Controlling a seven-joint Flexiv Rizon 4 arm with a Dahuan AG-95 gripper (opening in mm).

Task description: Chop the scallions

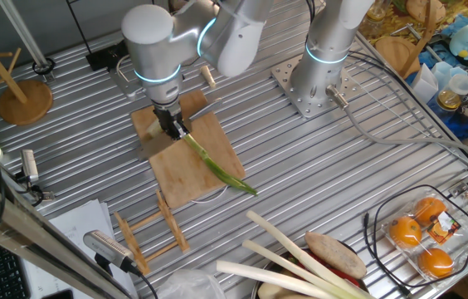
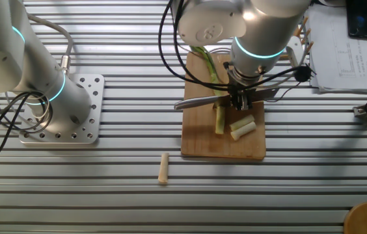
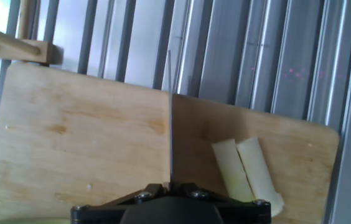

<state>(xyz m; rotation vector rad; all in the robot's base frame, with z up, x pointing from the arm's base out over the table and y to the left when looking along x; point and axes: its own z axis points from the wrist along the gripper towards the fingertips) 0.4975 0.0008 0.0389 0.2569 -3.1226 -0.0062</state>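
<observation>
1. The wooden cutting board (image 2: 222, 140) sits mid-tabletop (image 2: 118, 188). Bare ribbed metal lies all round it, apart from a small wooden peg (image 2: 163, 168) just off one side and a small wooden rack by one corner.
2. The scallion stalk (image 2: 217, 97) lies lengthwise on the board, and its dark leaf tip overhangs one edge in one fixed view. Two cut pale pieces (image 2: 242, 127) lie just beside the claw (image 2: 240, 103).
3. The claw points straight down, closed on a knife (image 2: 200, 101) whose blade crosses the stalk.

No legible txt, labels or nos. anywhere in the views.
</observation>
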